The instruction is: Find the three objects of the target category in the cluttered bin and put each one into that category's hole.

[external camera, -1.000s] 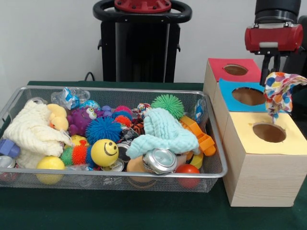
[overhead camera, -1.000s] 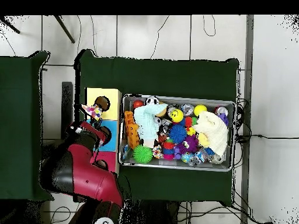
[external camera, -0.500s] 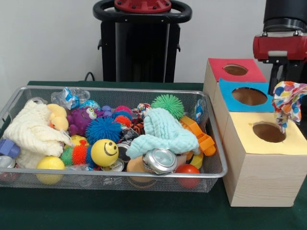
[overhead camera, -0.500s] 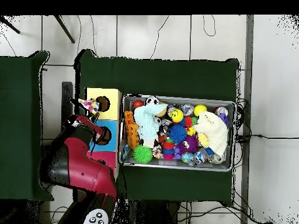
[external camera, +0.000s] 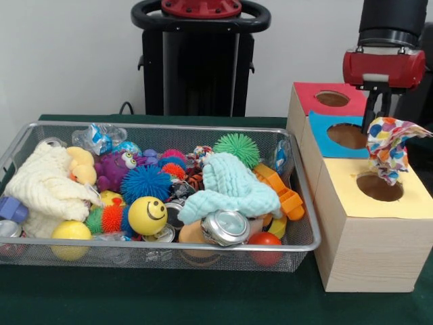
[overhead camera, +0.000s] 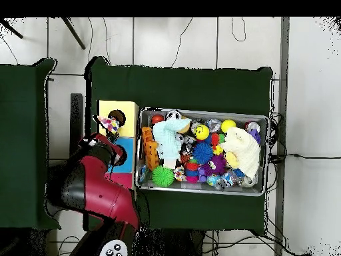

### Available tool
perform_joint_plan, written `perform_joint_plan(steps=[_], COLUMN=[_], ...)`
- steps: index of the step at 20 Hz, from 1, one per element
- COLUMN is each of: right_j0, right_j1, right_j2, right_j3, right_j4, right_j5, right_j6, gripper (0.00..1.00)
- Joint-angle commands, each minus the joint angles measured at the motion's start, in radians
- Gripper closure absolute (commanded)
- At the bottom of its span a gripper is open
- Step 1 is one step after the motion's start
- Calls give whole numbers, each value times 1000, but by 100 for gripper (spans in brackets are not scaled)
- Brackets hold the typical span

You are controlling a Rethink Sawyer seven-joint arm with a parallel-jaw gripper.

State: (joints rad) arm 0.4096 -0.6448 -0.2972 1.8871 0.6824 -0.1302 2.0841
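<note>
A silver wire-mesh metal bin (external camera: 40, 252) holds a knitted mint cloth (external camera: 233, 186) and a glossy crushed can (external camera: 225, 227); right, pale wood-grain boxes (external camera: 369, 250).

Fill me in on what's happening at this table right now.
The robot's gripper holds a polka-dot cloth above the hole in the yellow-topped box, which stands in a row with a blue-topped box and a red-topped box. The cloth hangs over the hole but has not gone in. Beside the boxes, the mesh bin is full of clutter, including a light green cloth and a cream cloth.
</note>
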Motion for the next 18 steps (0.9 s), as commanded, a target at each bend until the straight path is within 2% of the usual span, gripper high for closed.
perform_joint_plan(steps=[1,5,11,18], right_j0=[-50,-69,-45,-76], right_j1=[24,36,71,78], right_j2=[15,40,24,65], right_j3=[-30,-29,-57,-54], right_j4=[-40,-53,-25,-58], right_j5=[96,59,46,62], right_j6=[99,110,126,115], gripper=[100,100,100,100])
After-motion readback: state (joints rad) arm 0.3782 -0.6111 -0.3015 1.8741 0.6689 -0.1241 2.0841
